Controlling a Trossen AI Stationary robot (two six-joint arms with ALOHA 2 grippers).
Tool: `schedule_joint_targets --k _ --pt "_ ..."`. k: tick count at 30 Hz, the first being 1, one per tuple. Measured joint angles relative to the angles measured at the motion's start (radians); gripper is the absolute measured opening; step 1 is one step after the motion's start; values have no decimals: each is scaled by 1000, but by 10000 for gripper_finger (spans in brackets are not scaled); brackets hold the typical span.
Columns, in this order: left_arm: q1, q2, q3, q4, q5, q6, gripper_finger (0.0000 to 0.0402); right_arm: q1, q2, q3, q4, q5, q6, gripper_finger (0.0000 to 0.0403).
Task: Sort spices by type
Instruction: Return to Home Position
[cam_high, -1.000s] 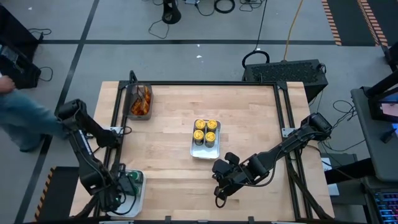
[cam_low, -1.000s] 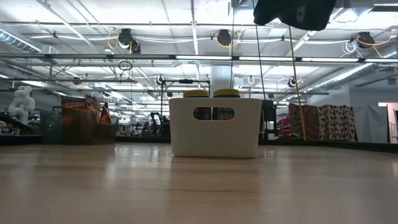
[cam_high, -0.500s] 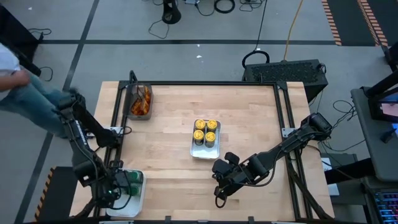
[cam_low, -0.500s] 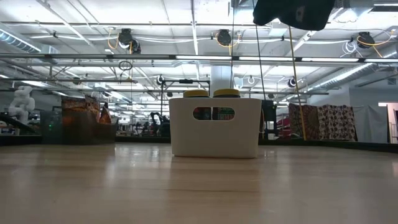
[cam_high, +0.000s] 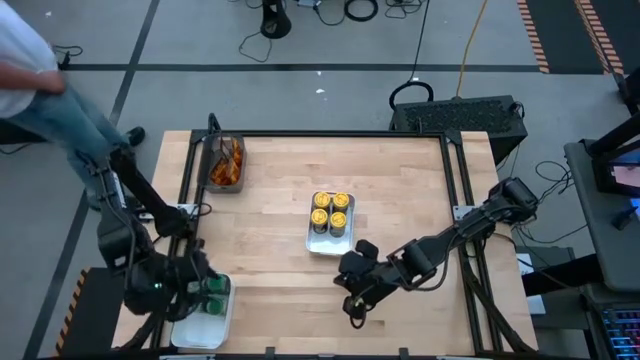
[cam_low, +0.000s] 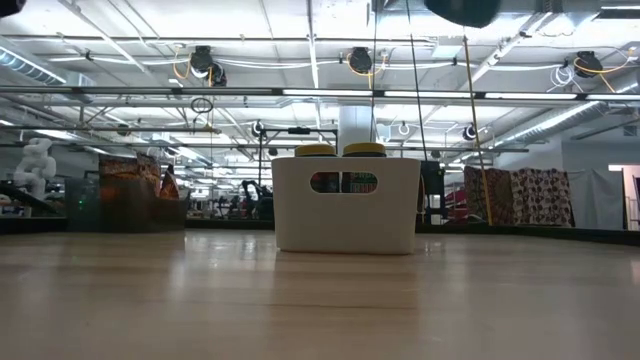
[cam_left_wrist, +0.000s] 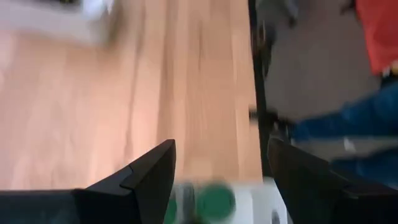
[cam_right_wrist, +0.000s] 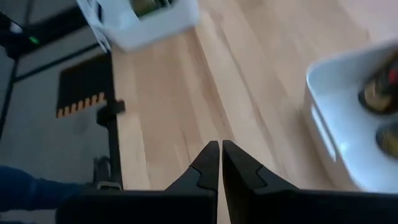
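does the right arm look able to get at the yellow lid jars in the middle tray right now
Probably yes. The right gripper hangs close beside the white tray, the yellow-lid jars stand uncovered in it, and nothing lies between. It is shut, so it would need to open first.

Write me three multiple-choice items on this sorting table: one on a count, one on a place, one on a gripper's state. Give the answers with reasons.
1. How many yellow-lidded jars stand in the centre white tray?
A. two
B. four
C. six

2. Where are the orange-brown packets?
A. in the dark bin
B. in that tray
C. loose on the table

3. How is the right gripper?
A. wide open
B. shut on a jar
C. shut, empty

Answers:
1 B: the high view shows four yellow lids in a square.
2 A: they lie inside the bin.
3 C: its wrist view shows the fingers meeting with nothing between.

The left gripper hangs open above a green-lidded jar.
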Motion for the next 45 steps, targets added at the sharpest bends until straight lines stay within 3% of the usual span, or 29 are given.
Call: schedule_joint_targets --k 11,15,19,31,39,45 --pt "281 -19 4 457 -121 564 258 -85 -89 0 192 1 -260 0" --pt "383 -30 4 601 -108 728 258 -108 -148 0 192 3 -332 0" --pt "484 -31 4 712 -17 841 258 -126 -210 0 176 3 -404 0" --pt "736 -52 3 733 190 920 258 -162 -381 -38 -9 51 -463 0" --pt "837 -136 -43 727 198 936 258 -196 -621 -310 128 48 -437 0" --pt "884 -263 -147 734 196 893 258 -221 -808 -517 302 47 -427 0"
